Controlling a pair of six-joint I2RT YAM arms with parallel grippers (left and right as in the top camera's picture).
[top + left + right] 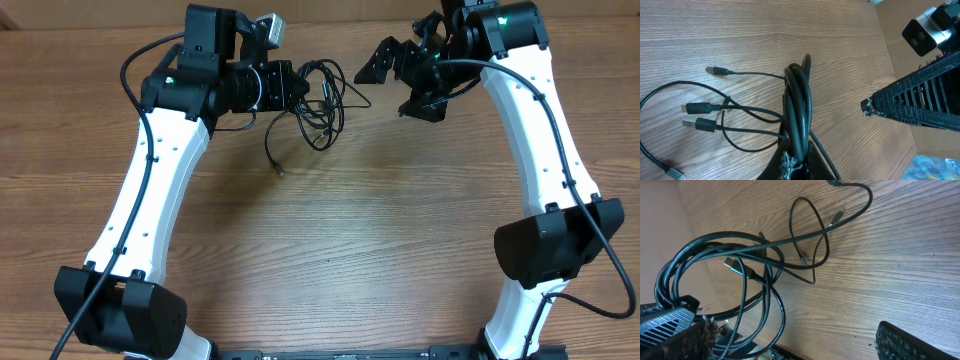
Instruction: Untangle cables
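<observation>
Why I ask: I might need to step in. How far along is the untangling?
Early. Done: only the grasp; the left gripper has its fingers shut on the cables, a looped, crossing bundle. In hand: the right gripper stands open beside the bundle, holding nothing. Left: separating every cord; none lies apart yet.

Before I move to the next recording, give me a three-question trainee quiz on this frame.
1. True or false: the right gripper is open.
2. What is clamped on the cables? A) the left gripper B) the right gripper C) neither
3. Fill in: below the bundle in the overhead view, a loose plug end hangs above the wooden ____.

Key: 1 true; 2 A; 3 table.
</observation>
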